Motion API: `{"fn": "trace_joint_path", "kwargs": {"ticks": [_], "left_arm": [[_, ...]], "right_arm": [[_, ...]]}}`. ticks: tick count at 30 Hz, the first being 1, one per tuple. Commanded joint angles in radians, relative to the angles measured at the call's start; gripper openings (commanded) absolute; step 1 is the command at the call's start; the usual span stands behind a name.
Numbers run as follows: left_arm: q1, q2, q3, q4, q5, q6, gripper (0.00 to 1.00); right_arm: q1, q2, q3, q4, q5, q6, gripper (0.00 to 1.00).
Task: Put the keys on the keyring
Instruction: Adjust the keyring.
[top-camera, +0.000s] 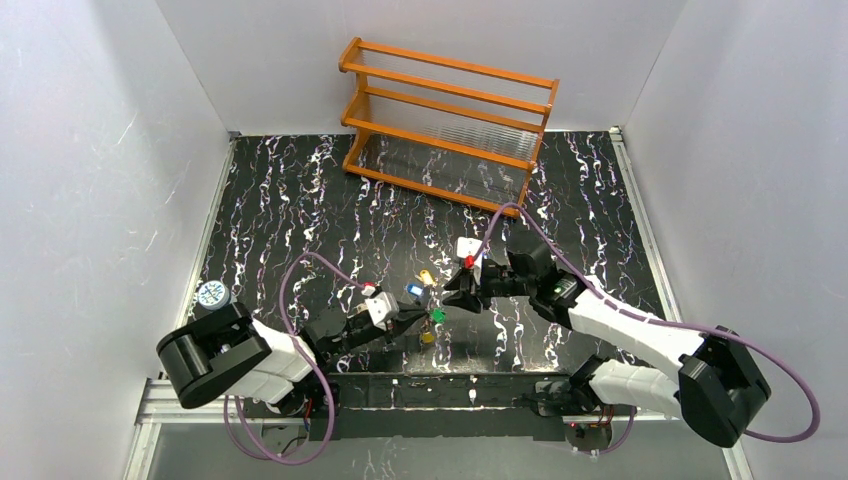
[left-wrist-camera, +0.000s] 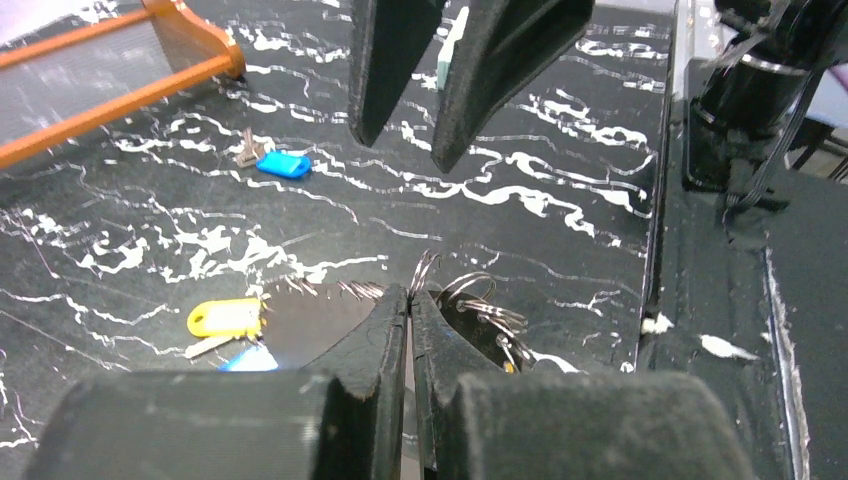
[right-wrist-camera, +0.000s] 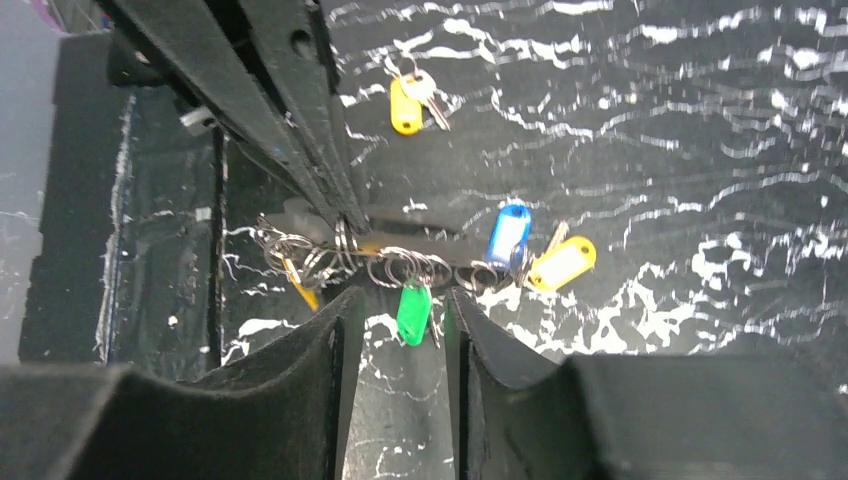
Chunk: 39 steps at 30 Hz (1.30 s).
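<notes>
The left gripper (left-wrist-camera: 410, 300) is pinching the keyring (right-wrist-camera: 405, 268) mid-frame while the right gripper (right-wrist-camera: 402, 297) is standing jaws apart, so the dangling green key (right-wrist-camera: 412, 312) may be slipping free.

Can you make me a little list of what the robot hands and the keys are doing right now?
left gripper: shut, pinching the keyring
right gripper: open, fingers either side of the green key, not gripping it
green key: seems to hang from the keyring
blue key, yellow key: by the keyring's end; cannot tell if attached
second yellow key: lying apart on the table
wooden rack: at the back of the table
</notes>
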Motion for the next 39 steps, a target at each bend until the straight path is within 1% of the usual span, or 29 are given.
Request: {"fn": "trace_joint_path", "kwargs": {"ticks": [1,6,9,11,13,15,24,32,39], "left_arm": [[-0.005,-0.051,-0.006,0.115,-0.006,-0.017,0.0],[-0.005,-0.081,-0.021,0.118,-0.019,-0.017,0.0],[-0.005,-0.091,-0.025,0.119,-0.023,-0.017,0.0],[-0.005,-0.095,-0.026,0.119,-0.022,-0.018,0.0],[-0.005,-0.099,-0.028,0.119,-0.023,-0.018,0.0],[-0.005,-0.103,-0.03,0.118,-0.023,-0.041,0.0],[-0.005,-0.088,-0.032,0.118,-0.023,-0.041,0.0],[-0.005,-0.051,-0.014,0.118,-0.002,-0.033,0.0],[-0.005,-0.039,-0.02,0.115,-0.012,-0.029,0.0]], "right_arm": [[-0.004,-0.042,-0.032,0.221,-0.136,0.051,0.42],[-0.003,-0.002,-0.04,0.297,-0.238,0.091,0.43],[-0.003,0.027,-0.038,0.326,-0.266,0.112,0.44],[-0.004,0.042,-0.039,0.338,-0.273,0.117,0.41],[-0.003,0.056,-0.035,0.342,-0.279,0.115,0.35],[-0.003,0.074,-0.032,0.342,-0.278,0.113,0.31],[-0.004,0.084,-0.03,0.338,-0.253,0.118,0.3],[-0.002,0.141,-0.006,0.304,-0.244,0.115,0.31],[-0.009,0.091,-0.045,0.348,-0.201,0.136,0.34]]}}
